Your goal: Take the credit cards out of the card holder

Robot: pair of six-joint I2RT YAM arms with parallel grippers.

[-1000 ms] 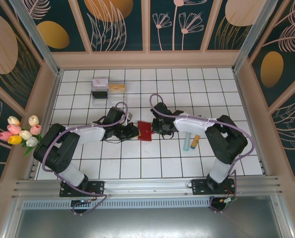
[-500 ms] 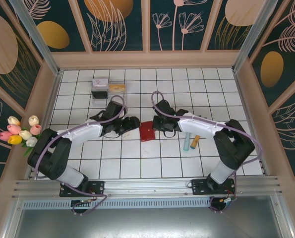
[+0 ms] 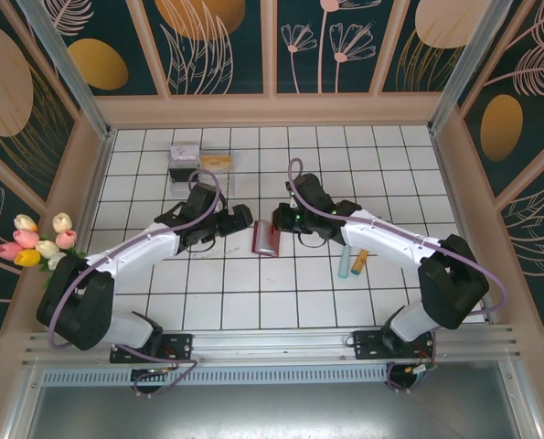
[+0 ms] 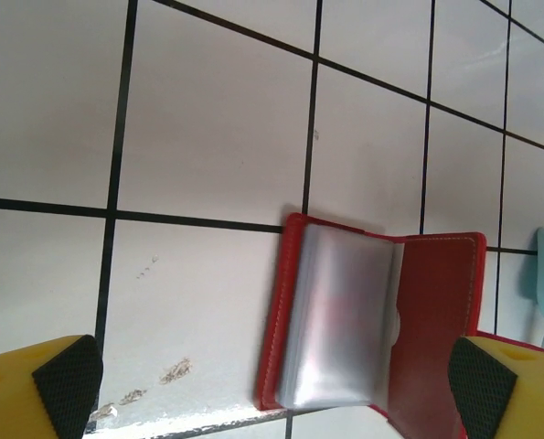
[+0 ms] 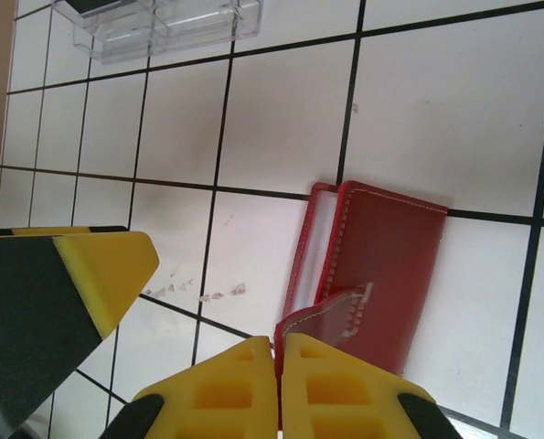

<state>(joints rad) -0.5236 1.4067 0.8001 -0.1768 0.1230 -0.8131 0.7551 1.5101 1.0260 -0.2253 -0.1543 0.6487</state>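
Now holder (image 4: 372,329) is lying half open on desk (image 4: 208,110) betw. both tools; L tool (image 4: 273,377) is gaping wide, gripping nothing; R tool (image 5: 212,306) is shut, fingertips sitting at the cover's edge; I'd be pinning the cover w/ R, then pinching one card w/ L.

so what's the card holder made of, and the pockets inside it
The card holder cover looks like red leather or faux leather. It is matte, with a pale stitched seam along its edges, but I cannot tell which of the two it is. The pockets inside look like thin translucent plastic sleeves, glossy and catching a whitish glare.
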